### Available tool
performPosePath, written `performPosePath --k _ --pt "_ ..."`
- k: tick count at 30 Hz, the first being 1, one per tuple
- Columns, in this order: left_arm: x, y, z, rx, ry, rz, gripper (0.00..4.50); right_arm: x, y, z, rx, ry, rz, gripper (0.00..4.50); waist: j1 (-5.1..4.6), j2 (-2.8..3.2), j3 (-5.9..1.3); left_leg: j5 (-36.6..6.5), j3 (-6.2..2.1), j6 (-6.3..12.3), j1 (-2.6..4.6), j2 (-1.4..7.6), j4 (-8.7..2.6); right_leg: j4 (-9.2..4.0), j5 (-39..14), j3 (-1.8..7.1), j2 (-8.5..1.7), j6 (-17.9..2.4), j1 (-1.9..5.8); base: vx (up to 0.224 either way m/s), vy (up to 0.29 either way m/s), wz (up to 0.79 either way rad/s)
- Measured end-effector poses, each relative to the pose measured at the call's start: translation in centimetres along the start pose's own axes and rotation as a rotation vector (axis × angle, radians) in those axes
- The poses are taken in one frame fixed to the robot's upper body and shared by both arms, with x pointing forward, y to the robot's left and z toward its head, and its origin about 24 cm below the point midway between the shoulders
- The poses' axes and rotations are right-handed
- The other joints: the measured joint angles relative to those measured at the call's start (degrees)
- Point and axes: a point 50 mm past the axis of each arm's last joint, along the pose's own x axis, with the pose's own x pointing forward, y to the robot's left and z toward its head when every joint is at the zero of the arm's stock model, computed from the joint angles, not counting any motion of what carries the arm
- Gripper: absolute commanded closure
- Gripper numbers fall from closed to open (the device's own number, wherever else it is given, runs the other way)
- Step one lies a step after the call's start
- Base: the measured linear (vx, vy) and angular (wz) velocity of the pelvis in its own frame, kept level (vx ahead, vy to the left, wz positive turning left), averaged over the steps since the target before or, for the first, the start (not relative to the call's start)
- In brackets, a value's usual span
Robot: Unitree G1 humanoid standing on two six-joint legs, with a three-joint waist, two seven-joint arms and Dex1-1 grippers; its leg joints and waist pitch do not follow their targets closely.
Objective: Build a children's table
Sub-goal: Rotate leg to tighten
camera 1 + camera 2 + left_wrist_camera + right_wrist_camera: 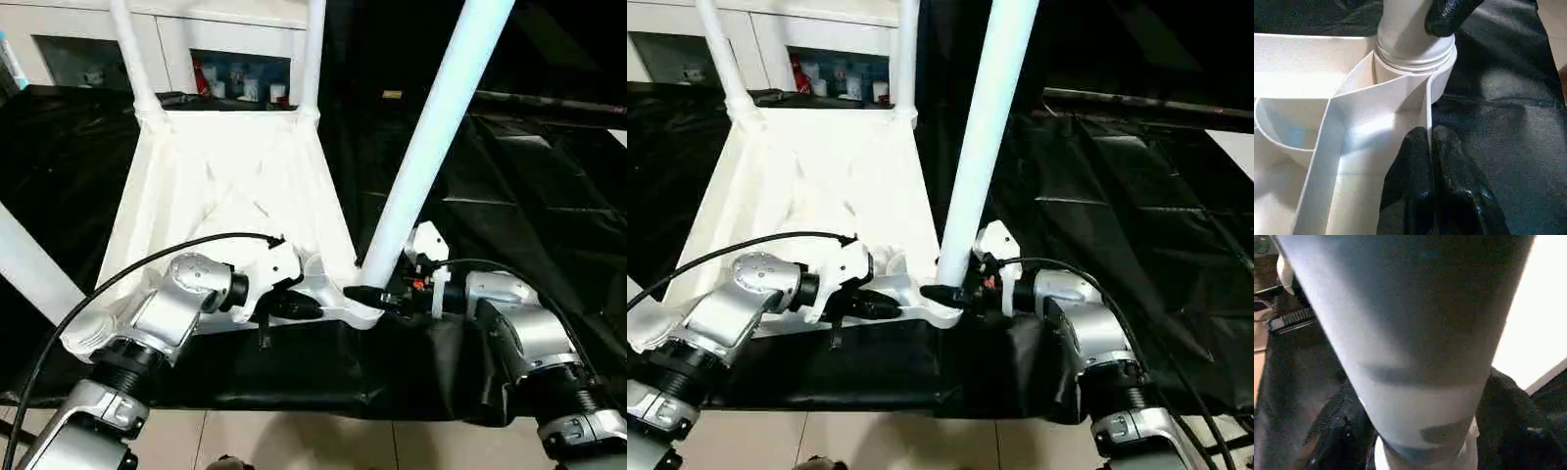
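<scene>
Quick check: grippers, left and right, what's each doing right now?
Left gripper: shut, fingertips at the tabletop rim.
Right gripper: closed around the near-right leg at its base.

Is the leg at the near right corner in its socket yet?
In: the leg stands up from the near right socket, its base ring seated at the rim.

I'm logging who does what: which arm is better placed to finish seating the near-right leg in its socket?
Probably the right. The right claw straddles the base of the long white tapered tube leg at the round corner socket. The left claw, shut, pinches the white ribbed plastic tabletop's rim, steadying it.
</scene>
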Motion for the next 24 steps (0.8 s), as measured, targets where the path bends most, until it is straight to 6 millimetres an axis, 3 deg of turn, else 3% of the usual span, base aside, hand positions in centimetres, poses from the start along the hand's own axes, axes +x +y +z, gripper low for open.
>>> performPosePath --k 3,10,16,24 --pt "-0.1 0.0 -0.1 -0.007 0.006 0.003 4.50 0.1 0.1 0.0 0.001 0.000 0.009 2.30 -0.02 -0.01 -0.01 0.0 0.00 0.00 0.00 0.00 0.03 0.03 0.0 0.01 0.00 0.0 0.00 0.000 0.000 0.00" --pt "0.0 0.1 -0.1 -0.019 0.004 0.037 4.50 0.5 -0.2 -0.2 0.002 -0.007 -0.044 2.49 -0.15 -0.06 -0.05 0.0 0.00 -0.01 0.09 0.02 0.18 0.18 0.0 0.02 0.00 0.0 0.05 0.000 0.000 0.00" --pt "2.7 1.6 0.9 -0.077 -0.008 0.242 4.50 2.3 -1.9 -0.5 0.096 -0.083 -0.427 2.55 -1.50 -0.19 -0.12 0.1 -0.19 -0.16 0.15 0.06 0.69 0.32 -0.1 -0.01 -0.01 0.2 0.07 -0.018 0.002 -0.01" --pt "5.5 2.5 2.5 -0.125 -0.002 0.404 4.50 4.7 -2.5 -0.3 0.234 -0.160 -0.820 2.57 -1.66 -0.21 -0.13 0.1 -0.38 -0.15 0.11 -0.01 0.76 -0.03 -0.1 -0.05 0.00 0.2 0.01 0.000 0.000 0.00"
